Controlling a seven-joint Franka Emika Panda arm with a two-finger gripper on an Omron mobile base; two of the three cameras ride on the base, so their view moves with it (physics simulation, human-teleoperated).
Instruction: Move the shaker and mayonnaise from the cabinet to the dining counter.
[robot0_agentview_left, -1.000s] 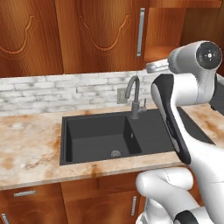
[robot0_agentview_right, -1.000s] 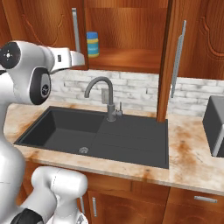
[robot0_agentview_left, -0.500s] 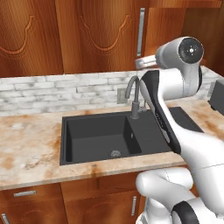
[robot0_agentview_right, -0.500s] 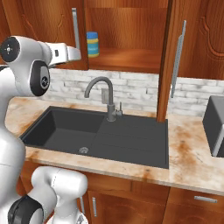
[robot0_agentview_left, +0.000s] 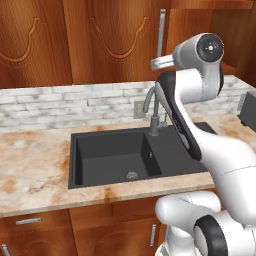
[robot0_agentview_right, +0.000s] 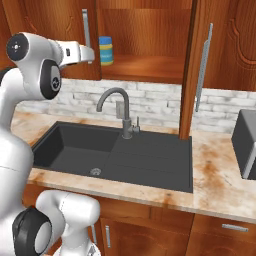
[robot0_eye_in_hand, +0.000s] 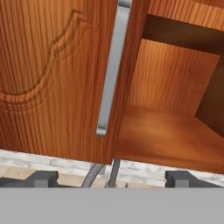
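The gripper (robot0_eye_in_hand: 111, 178) stands wide apart and empty, its 2 dark fingertips (robot0_eye_in_hand: 43, 178) square and blunt. Ahead at 12 o'clock hangs the cabinet (robot0_eye_in_hand: 52, 78) door, glossy reddish wood with a carved curved panel and a flat silver bar handle (robot0_eye_in_hand: 111, 70). The mayonnaise (robot0_agentview_right: 105, 50) (blue lid, yellowish body, teal band) sits on the open shelf, at 3 o'clock of the gripper.

Kitchen: black sink (robot0_agentview_right: 115, 155), grey faucet (robot0_agentview_right: 119, 111), marble-look counter (robot0_agentview_left: 30, 170), wooden wall cabinet (robot0_eye_in_hand: 52, 78).
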